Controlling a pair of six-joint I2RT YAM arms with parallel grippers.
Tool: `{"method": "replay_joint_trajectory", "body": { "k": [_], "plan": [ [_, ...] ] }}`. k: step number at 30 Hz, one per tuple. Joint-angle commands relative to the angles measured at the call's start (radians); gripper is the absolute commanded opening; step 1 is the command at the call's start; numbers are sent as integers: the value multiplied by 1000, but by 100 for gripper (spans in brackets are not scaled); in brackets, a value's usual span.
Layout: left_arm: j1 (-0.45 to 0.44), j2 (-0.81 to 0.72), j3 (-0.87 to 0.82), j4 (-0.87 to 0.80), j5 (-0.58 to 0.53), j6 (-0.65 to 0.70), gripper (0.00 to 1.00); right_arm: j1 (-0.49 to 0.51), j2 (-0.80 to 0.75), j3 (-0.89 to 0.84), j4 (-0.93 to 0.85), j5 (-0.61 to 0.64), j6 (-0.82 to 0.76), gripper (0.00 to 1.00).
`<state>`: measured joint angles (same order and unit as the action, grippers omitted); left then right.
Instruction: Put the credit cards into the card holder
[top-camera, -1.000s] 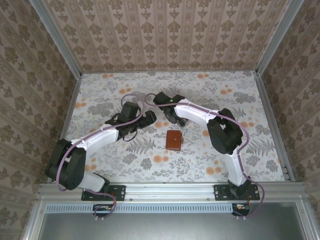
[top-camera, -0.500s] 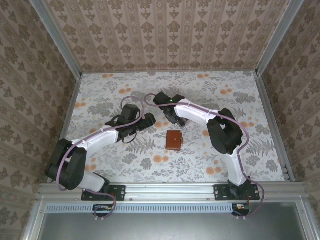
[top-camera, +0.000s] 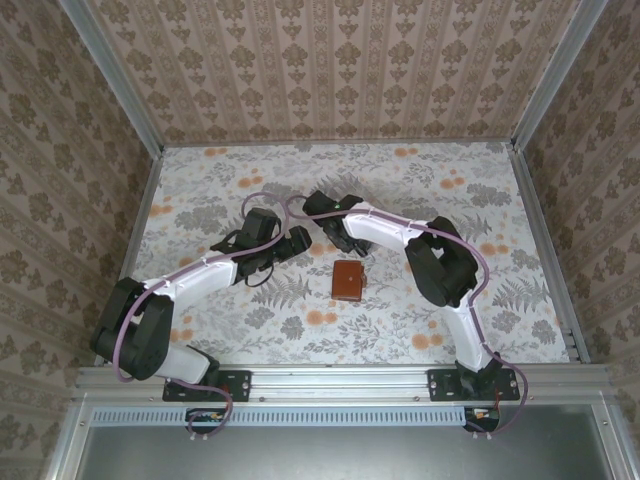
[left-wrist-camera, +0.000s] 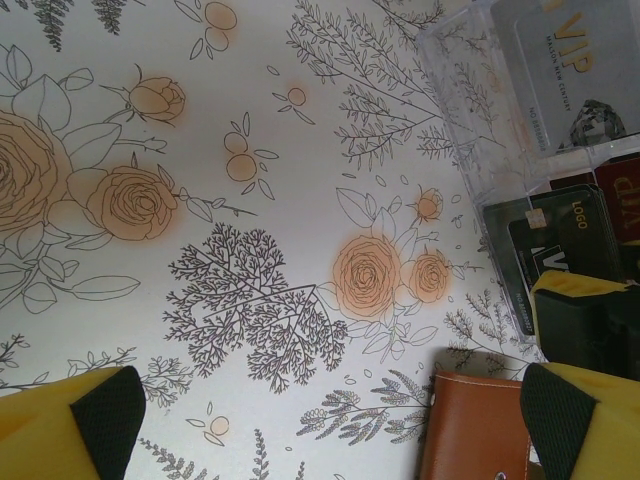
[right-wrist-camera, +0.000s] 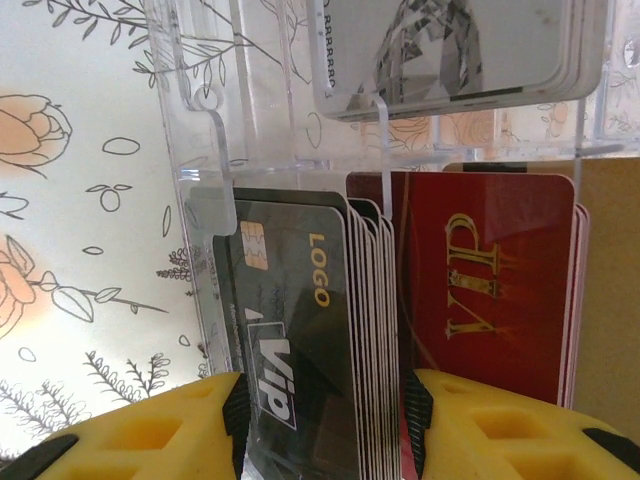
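- Several credit cards (right-wrist-camera: 300, 340) lay in a clear tray (right-wrist-camera: 200, 150) on the tabletop (left-wrist-camera: 250, 150). A fanned dark grey stack sat just beside a red stack (right-wrist-camera: 480, 280), and a pale silvery stack (right-wrist-camera: 450, 50) lay past a divider. None were in the card holder yet.
- Sorting by colour looked deliberate: each stack had its own place, with the top card exposed for picking.
- Right claw (right-wrist-camera: 320, 420): its yellow fingers stood on either side of the dark grey stack, jaws partway apart. I could not tell whether the pads pressed the cards or merely flanked them. Judged to be lining up on that stack to take a card.
- Card holder (top-camera: 348, 281): brown leather, folded shut with the snap side up, flat on the tabletop near the tray and between the two arms. It was likely placed there so either arm could reach it. It would need opening before any card could go in.
- Left claw (left-wrist-camera: 330, 425): spread wide, nothing in it, low over the tabletop with the holder by one finger. Judged ready to steady or open the holder.
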<state>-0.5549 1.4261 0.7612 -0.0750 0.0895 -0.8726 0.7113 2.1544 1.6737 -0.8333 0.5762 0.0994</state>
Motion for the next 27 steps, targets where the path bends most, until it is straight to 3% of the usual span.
{"method": "replay_joint_trajectory", "body": {
  "k": [1, 9, 18, 27],
  "plan": [
    [7, 11, 15, -3, -8, -9, 100, 8, 25, 7, 9, 84, -18, 48],
    [7, 5, 10, -11, -22, -17, 100, 20, -3, -25, 59, 191, -33, 45],
    [7, 3, 7, -16, -23, -18, 100, 20, -24, -38, 63, 186, -28, 37],
    [9, 4, 12, -18, -22, -16, 100, 19, -43, -42, 62, 210, -26, 38]
  ]
}}
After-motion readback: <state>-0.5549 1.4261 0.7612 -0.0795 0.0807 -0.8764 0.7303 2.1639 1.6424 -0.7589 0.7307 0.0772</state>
